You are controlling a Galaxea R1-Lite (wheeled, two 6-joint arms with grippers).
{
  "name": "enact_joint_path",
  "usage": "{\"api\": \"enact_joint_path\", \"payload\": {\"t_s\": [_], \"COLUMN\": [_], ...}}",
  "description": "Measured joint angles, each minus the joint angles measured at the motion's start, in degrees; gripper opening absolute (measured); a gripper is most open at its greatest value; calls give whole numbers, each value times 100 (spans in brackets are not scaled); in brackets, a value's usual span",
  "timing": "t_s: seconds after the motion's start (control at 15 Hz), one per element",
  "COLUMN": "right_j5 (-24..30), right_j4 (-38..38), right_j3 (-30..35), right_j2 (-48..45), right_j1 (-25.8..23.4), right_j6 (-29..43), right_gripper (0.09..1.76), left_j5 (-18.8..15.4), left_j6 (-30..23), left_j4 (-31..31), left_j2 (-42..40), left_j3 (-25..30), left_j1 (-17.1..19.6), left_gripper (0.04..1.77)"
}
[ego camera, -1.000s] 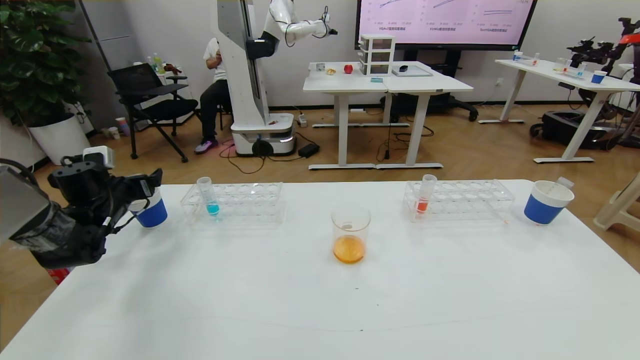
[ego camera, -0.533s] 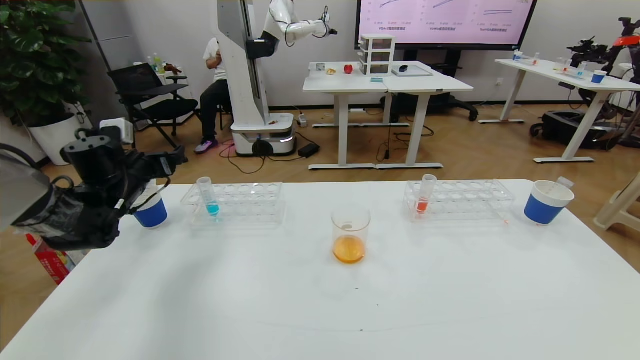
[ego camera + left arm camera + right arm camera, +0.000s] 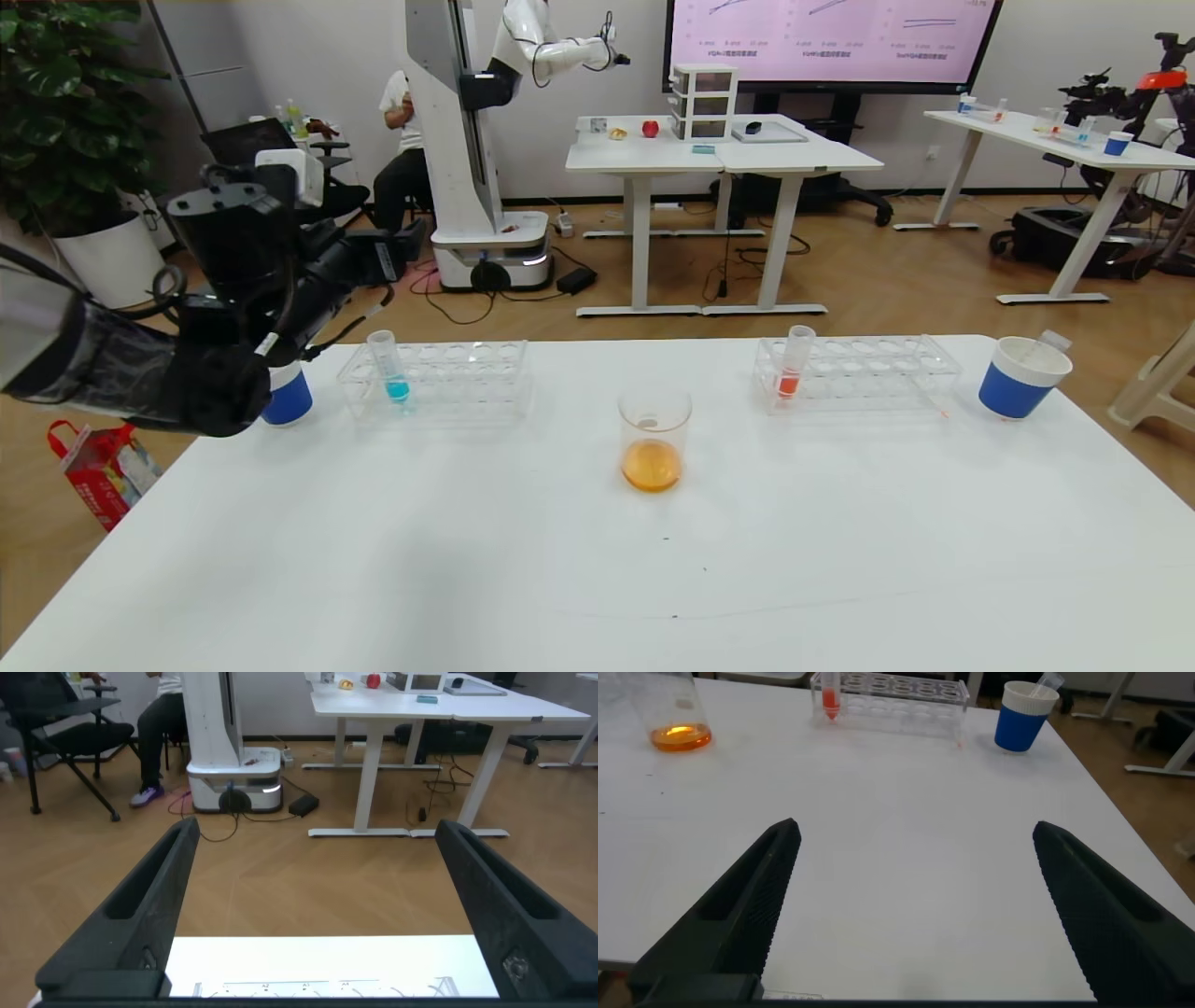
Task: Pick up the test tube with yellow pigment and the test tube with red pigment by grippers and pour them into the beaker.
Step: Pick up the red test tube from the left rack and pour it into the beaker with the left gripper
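The beaker (image 3: 654,425) stands mid-table with orange liquid in its bottom; it also shows in the right wrist view (image 3: 678,714). The test tube with red pigment (image 3: 794,366) stands upright in the right rack (image 3: 868,373), also seen in the right wrist view (image 3: 829,696). No test tube with yellow pigment shows. My left gripper (image 3: 400,252) is open and empty, raised above the table's far left, near the left rack (image 3: 457,378); in its wrist view (image 3: 318,829) the jaws are wide apart. My right gripper (image 3: 917,829) is open and empty over the near right table, outside the head view.
A tube with blue liquid (image 3: 390,370) stands in the left rack. A blue paper cup (image 3: 285,396) sits behind my left arm. Another blue cup (image 3: 1020,377) holding a clear tube stands far right, also in the right wrist view (image 3: 1022,717).
My left gripper has risen from beside the left blue cup and moved right, toward the left rack. Nothing else on the table has moved.
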State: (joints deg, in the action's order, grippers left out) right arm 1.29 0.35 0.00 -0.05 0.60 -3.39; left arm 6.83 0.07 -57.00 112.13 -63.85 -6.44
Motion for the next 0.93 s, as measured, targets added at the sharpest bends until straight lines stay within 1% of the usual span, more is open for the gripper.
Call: {"api": "enact_joint_path", "payload": {"t_s": [0.13, 0.27, 0.47, 0.67, 0.93], "right_j5": [0, 0, 0, 0, 0], "right_j4": [0, -2, -2, -2, -2], "right_j3": [0, 0, 0, 0, 0], "right_j2": [0, 0, 0, 0, 0], "right_j1": [0, 0, 0, 0, 0], "right_j6": [0, 0, 0, 0, 0], "right_gripper": [174, 174, 174, 174, 174], "left_j5": [11, 24, 199, 361, 397], "left_j6": [188, 397, 640, 731, 758], "left_j4": [265, 623, 1409, 2514, 4198], "left_j2": [-571, -1309, -2599, -4055, -6095], "left_j3": [116, 346, 785, 1214, 1603], "left_j1": [-39, -63, -69, -48, -34], "left_gripper": [175, 175, 175, 175, 175]}}
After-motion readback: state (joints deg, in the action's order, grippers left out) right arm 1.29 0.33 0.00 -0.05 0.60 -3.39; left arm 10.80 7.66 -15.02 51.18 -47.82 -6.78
